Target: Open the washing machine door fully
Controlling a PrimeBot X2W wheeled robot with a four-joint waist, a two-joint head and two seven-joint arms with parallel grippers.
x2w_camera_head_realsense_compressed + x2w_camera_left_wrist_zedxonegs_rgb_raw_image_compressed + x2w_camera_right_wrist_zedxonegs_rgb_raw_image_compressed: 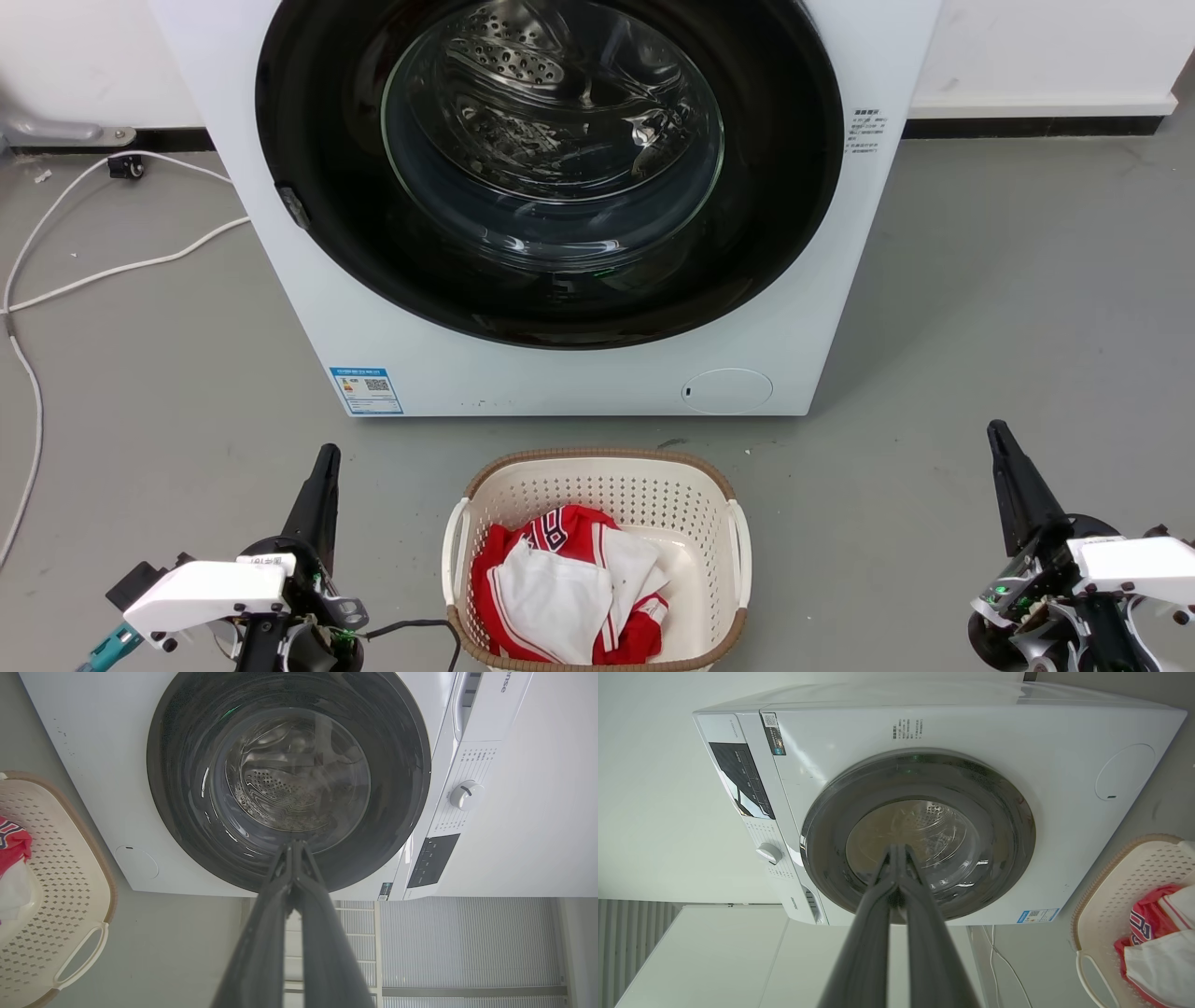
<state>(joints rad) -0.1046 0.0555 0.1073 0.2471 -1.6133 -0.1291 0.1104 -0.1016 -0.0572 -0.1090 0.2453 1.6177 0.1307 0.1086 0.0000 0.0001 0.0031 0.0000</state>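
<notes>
The washing machine door (317,140) is a big glossy black disc with a clear glass bowl at its centre, lying flush against the white machine front, closed. It also fills the left wrist view (182,788) and the right wrist view (994,826). My left gripper (327,453) rests low at the lower left, fingers together, well short of the machine. My right gripper (995,429) rests at the lower right, fingers together too. In each wrist view the fingertips meet, left (294,843) and right (896,847), holding nothing.
A cream laundry basket (597,462) with red and white clothes stands on the grey floor between the grippers, just before the machine. White cables (56,280) trail on the floor at the left. A small round white flap (726,390) sits low on the machine front.
</notes>
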